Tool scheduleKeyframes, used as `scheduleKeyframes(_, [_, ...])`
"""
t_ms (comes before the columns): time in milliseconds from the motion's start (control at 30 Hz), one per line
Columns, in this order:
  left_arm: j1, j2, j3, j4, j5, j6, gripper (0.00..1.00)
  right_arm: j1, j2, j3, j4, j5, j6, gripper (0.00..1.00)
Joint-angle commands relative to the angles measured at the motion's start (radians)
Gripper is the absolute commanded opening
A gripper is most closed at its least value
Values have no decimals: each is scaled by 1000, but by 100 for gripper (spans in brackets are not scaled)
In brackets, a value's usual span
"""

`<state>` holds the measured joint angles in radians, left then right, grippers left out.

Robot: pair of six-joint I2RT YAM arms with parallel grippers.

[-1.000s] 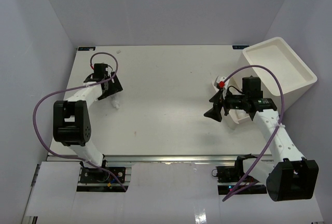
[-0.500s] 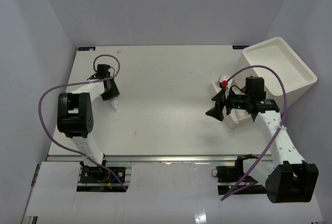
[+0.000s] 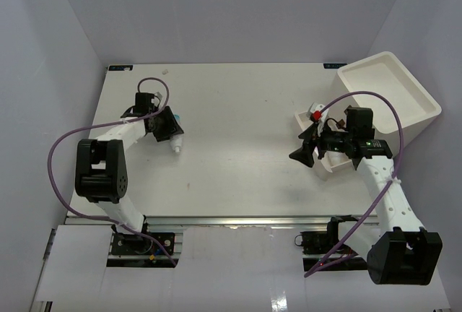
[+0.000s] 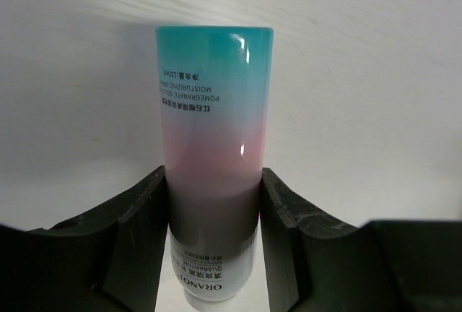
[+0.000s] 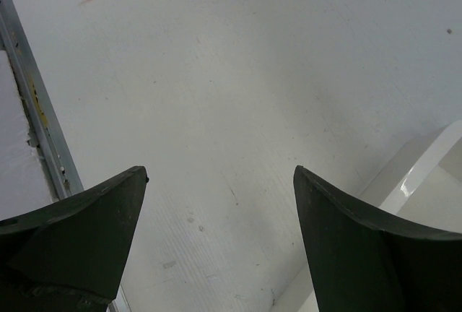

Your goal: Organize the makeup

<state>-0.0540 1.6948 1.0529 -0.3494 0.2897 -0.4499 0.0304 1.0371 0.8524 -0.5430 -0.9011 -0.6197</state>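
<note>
My left gripper is shut on the makeup's pink tube with a teal cap. The tube's white end reaches back between the fingers and its teal end points away from the camera. From above, the same gripper holds the tube at the table's left side. My right gripper stands open at the right, with only bare table between its fingers. A small white piece with a red bit shows just behind that arm. Another white bottle is partly visible in the low tray under that arm.
The big white bin stands at the far right corner. A low white tray lies partly under the right arm, and its rim shows in the right wrist view. The metal rail marks the table's near edge.
The left gripper closed on the pink tube and carried it to the right. The right arm shifted slightly and stayed open.
</note>
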Motion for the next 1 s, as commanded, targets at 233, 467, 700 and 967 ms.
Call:
scheduleKeyframes(233, [-334,-119,-11,486,547,-207,0,-130,4,-21,54,-151,122,90])
scheduleKeyframes(467, [-448,-92,-94,950,573,-373,0,-131,-13,-87,340,-149,540,97])
scheduleKeyframes(700, [-590,-30,-57,1129,465,-368,0,-91,-69,-158,815,-153,985,90])
scheduleKeyframes(967, [-668,22,-20,1275,422,-393,0,6,42,-154,1201,-138,1283,90])
